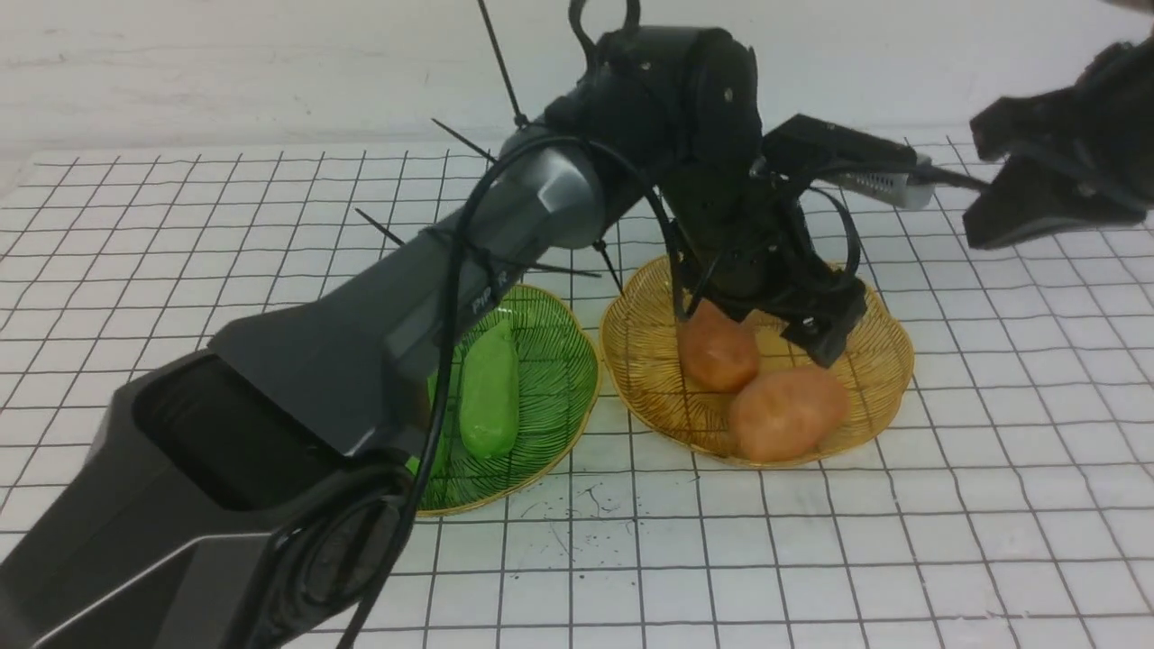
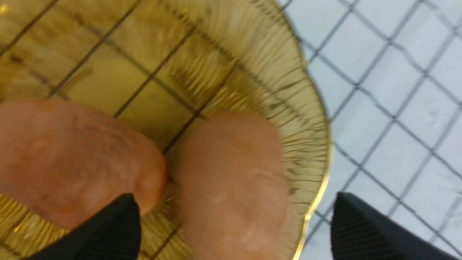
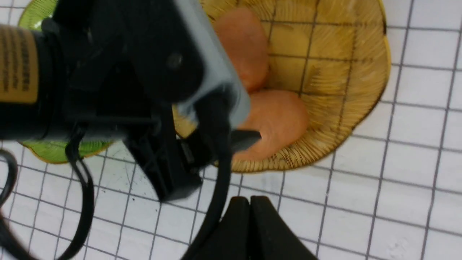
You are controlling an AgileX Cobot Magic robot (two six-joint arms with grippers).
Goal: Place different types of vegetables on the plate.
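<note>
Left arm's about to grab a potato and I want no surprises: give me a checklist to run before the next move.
1. Left gripper open: ok, jaws apart over the yellow plate.
2. Gripper centred on one potato: cannot tell; near potato and far potato lie close together.
3. Right gripper out of the way: ok, shut, raised off to the side.
4. Room on the green plate: ok, beside the cucumber.
5. Vegetables mixed: not ok, each plate shows one kind.
</note>
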